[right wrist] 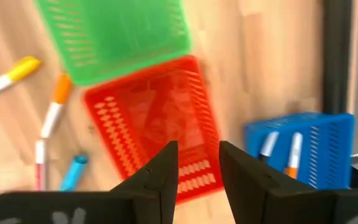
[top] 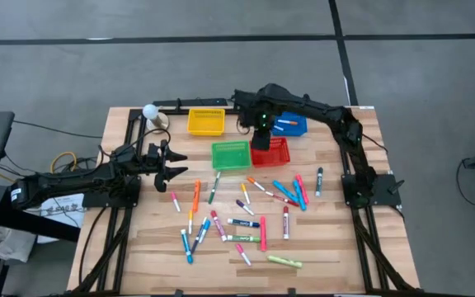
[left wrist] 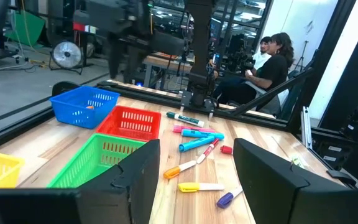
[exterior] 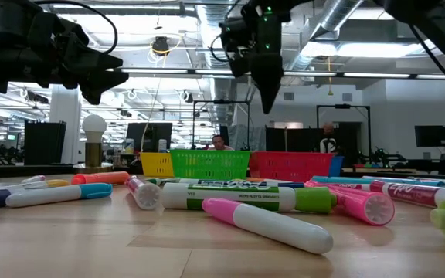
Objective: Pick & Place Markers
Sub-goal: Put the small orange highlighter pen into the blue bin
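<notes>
— Overhead, where are the arms?

— Left gripper (top: pixel 171 165) hangs over the table's (top: pixel 336 247) left side, beside the green basket (top: pixel 230 155), its fingers spread wide with nothing between them. Right gripper (top: pixel 262 124) hangs above the red basket (top: pixel 275 152). The yellow basket (top: pixel 206 122) sits at the back, the blue basket (top: pixel 293 125) to the right of it, with an orange-tipped pen lying inside. The markers (top: pixel 237 216) lie scattered across the middle and front of the table.

— And from table height?

— Only here is the height plain: the right gripper (exterior: pixel 270 93) points down well above the red basket (exterior: pixel 290 165), the left gripper (exterior: pixel 103 77) also high. A pink marker (exterior: pixel 269 222) lies nearest the lens.

— Left wrist camera?

— Its two fingers (left wrist: pixel 271 180) stand far apart, empty. Beyond them: baskets, loose markers (left wrist: pixel 197 138), and seated people (left wrist: pixel 272 59) behind the table, whom the overhead never shows.

— Right wrist camera?

— Looking straight down, its fingers (right wrist: pixel 244 174) stand a narrow gap apart with nothing gripped, the red basket (right wrist: pixel 148 118) showing through the gap. It also reveals two pens (right wrist: pixel 294 152) in the blue basket (right wrist: pixel 328 143), where the overhead gives one clearly.
</notes>
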